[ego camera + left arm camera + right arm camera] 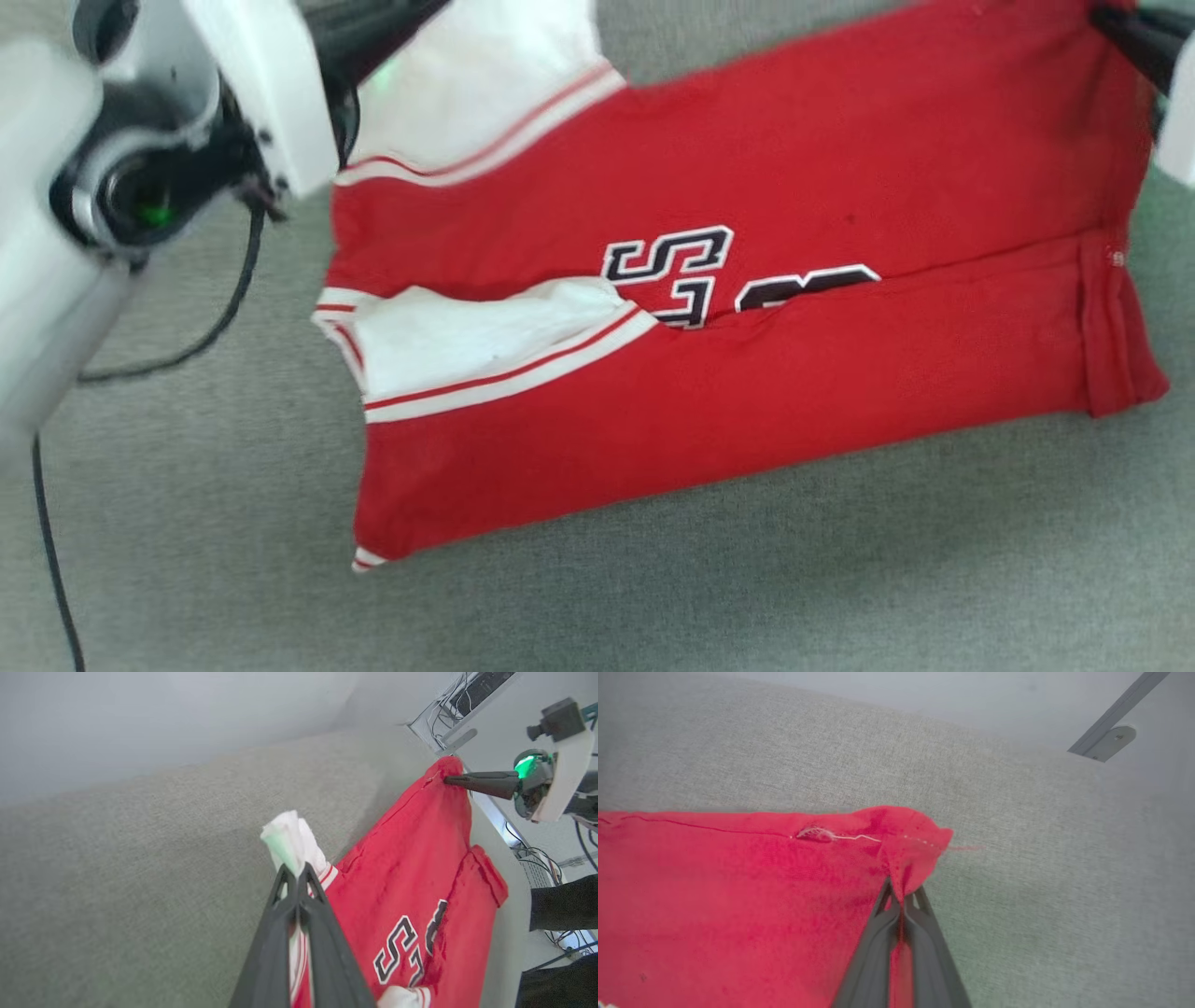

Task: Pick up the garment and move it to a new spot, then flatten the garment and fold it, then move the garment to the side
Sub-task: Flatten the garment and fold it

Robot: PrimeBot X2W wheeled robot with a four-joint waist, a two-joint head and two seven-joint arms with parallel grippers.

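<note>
The garment (pixel 747 392) is a red shirt with white sleeves and black-and-white lettering, lying partly folded on a grey fabric surface (pixel 653 597). My left gripper (pixel 295 873) is shut on a bunched white sleeve (pixel 289 835) at the shirt's far left corner. My right gripper (pixel 902 891) is shut on the red hem corner (pixel 915 835) at the far right; the left wrist view also shows the right gripper (pixel 448 780) pinching that corner. The garment (pixel 420 868) stretches between the two grips. In the head view its near half is folded up over the lettering.
A black cable (pixel 224 308) hangs from my left arm over the surface's left side. A metal bracket (pixel 1108 742) sits beyond the far edge. Loose wires (pixel 532 854) and dark shapes (pixel 560 905) lie past the surface's right end.
</note>
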